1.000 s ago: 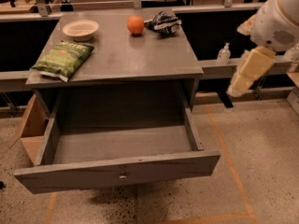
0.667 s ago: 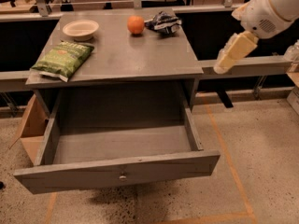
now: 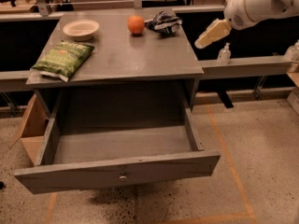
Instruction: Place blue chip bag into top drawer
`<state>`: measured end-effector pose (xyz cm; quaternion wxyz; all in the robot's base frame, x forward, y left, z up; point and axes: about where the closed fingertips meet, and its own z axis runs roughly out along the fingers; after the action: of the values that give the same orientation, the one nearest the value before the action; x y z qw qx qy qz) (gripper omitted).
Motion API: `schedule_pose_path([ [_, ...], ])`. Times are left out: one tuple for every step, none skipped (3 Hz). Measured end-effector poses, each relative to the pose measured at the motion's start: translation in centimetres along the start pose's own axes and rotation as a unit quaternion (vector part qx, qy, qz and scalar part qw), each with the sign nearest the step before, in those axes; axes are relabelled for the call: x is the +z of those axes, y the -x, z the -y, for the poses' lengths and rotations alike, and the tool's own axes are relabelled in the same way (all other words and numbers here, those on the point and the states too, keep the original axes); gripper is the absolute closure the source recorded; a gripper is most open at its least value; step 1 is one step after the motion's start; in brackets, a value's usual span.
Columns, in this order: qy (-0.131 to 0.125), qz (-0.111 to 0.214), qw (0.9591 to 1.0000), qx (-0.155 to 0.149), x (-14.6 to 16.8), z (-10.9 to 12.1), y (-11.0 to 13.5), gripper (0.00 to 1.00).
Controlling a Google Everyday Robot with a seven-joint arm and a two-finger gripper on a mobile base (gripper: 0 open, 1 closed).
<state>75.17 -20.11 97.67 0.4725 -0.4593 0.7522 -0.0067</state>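
Observation:
The blue chip bag (image 3: 163, 22), dark blue and crumpled with silver patches, lies at the far right of the grey tabletop (image 3: 121, 55), next to an orange (image 3: 136, 24). The top drawer (image 3: 121, 148) stands pulled wide open below the tabletop, with nothing inside and a small round knob (image 3: 123, 177) on its front panel. My gripper (image 3: 205, 37) hangs in the air to the right of the table, a short way right of the bag and slightly nearer to the camera, pointing down-left toward it. It holds nothing that I can see.
A flat green chip bag (image 3: 64, 59) lies at the table's left front and a white bowl (image 3: 81, 29) behind it. A cardboard box (image 3: 29, 129) stands left of the drawer. A sanitiser bottle (image 3: 224, 54) sits on the ledge at right.
My arm has swung left and farther back, bringing the gripper from beside the table's right edge toward the blue chip bag. Nothing on the table moved.

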Motion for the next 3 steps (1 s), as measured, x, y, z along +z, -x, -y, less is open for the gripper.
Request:
schedule_pose_path([
  [-0.034,-0.009,0.9976,0.059,4.7,2.2,-0.3,0.0],
  [-0.034,-0.009,0.9977,0.058,4.7,2.1,-0.3,0.0],
  [-0.051,0.009,0.996,0.072,6.4,2.6,0.5,0.0],
])
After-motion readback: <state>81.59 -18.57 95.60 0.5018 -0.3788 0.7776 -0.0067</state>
